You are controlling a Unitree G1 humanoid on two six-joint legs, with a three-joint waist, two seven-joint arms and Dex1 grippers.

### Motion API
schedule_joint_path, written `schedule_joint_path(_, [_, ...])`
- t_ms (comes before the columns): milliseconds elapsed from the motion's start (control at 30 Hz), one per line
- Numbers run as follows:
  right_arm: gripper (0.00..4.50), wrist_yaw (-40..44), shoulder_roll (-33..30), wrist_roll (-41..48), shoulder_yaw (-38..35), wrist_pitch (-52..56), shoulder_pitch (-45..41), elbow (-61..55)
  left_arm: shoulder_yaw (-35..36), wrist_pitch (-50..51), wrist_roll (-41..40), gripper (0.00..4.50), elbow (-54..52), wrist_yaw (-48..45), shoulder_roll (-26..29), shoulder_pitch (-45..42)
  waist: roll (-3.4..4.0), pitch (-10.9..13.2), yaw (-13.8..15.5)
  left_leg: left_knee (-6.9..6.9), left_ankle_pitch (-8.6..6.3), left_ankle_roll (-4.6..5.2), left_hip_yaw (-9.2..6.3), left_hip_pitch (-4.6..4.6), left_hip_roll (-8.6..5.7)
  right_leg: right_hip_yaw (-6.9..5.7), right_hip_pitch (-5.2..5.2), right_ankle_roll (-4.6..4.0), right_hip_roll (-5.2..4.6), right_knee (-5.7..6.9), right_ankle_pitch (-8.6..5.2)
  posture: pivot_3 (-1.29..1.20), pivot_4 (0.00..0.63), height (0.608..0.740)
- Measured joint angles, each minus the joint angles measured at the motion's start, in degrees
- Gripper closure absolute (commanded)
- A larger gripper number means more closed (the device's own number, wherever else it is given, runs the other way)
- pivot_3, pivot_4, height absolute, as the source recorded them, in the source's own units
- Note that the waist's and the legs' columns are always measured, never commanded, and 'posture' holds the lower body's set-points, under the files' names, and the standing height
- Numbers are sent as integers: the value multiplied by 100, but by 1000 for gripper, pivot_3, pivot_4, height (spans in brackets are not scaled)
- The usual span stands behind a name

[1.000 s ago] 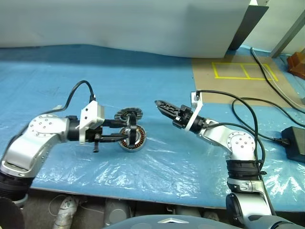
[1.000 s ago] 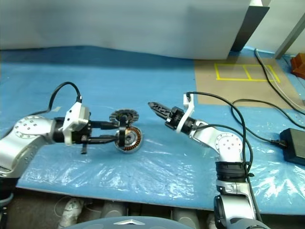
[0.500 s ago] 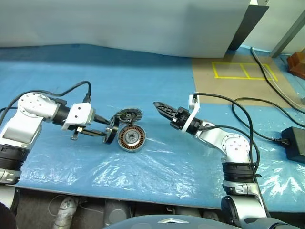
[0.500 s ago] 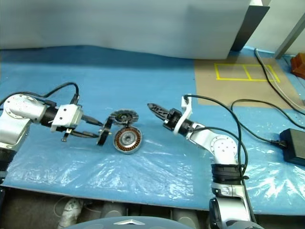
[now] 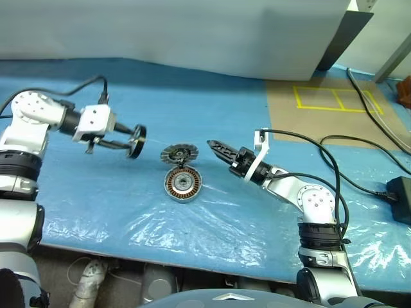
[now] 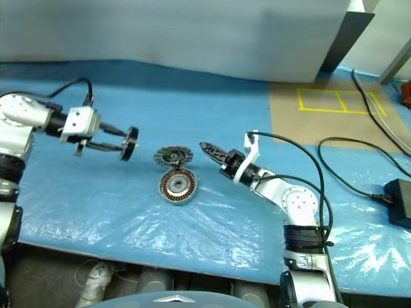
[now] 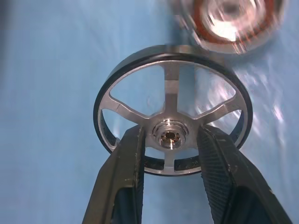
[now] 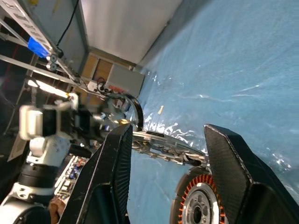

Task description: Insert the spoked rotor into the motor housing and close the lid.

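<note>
Blue plastic sheeting (image 5: 212, 224) is spread over the work surface, crinkled and glossy toward its near edge; a bare brown patch with yellow tape lines is seen toward the far right corner. Nearest the front edge, about mid-width, the motor housing (image 5: 182, 184) lies flat with its copper coils facing up; the lid (image 5: 179, 153) rests just behind it, very near or touching its rim. To the right of both, the right gripper (image 5: 217, 148) is held apart from them, its tip aimed at the lid, its fingers parted with nothing between them. Farther back and toward the left edge, the spoked rotor (image 7: 173, 122) is clamped on its hub by the left gripper (image 5: 130, 142); it is held on edge above the sheeting, well left of the housing.
</note>
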Motion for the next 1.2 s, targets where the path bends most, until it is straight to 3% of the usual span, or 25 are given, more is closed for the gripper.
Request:
schedule_joint_path(167, [1988, 75, -34, -109, -11, 43, -20, 1, -401, 519, -862, 3193, -1428, -65, 446, 720, 2, 0, -89, -33, -1, -2, 0, -1, 12, -9, -21, -5, 16, 7, -3, 0, 150, 740])
schedule_joint_path(533, [1988, 78, 31, -225, -25, 103, -13, 0, -434, 938, -1494, 3193, -2356, -66, 776, 967, 2, 0, 24, -17, 0, -2, -16, -9, 10, -53, 0, -6, -3, 1, -3, 0, 150, 740])
schedule_joint_path(700, [1988, 79, 29, -251, -58, 108, -12, 0, -458, 1076, -1885, 3193, -3269, -68, 1128, 1491, 6, 0, 10, -24, 0, -2, -20, -6, 12, -58, -1, -8, -2, 3, -5, 0, 150, 740])
schedule_joint_path(867, [1988, 86, 54, -323, -38, 123, -60, 6, -550, 1238, -1704, 3193, -3596, -67, 561, 1614, 6, 0, 31, -13, 0, -2, -28, -8, 9, -65, 12, -8, -6, 1, -5, 0, 150, 740])
schedule_joint_path(1033, [1988, 128, 22, -430, -21, 203, -64, 7, -626, 1234, -1163, 3193, -3199, -61, -134, 1508, 6, 0, 23, -2, 0, -1, -33, -5, 10, -64, 17, -8, -4, 6, -4, 0, 150, 740])
schedule_joint_path(1200, [1988, 178, -45, -526, -23, 245, -58, -2, -763, 688, -522, 3193, -2694, -67, -213, 1214, 7, 0, 14, 0, 0, -2, -38, -5, 11, -65, 19, -7, -3, 5, -4, 0, 150, 740])
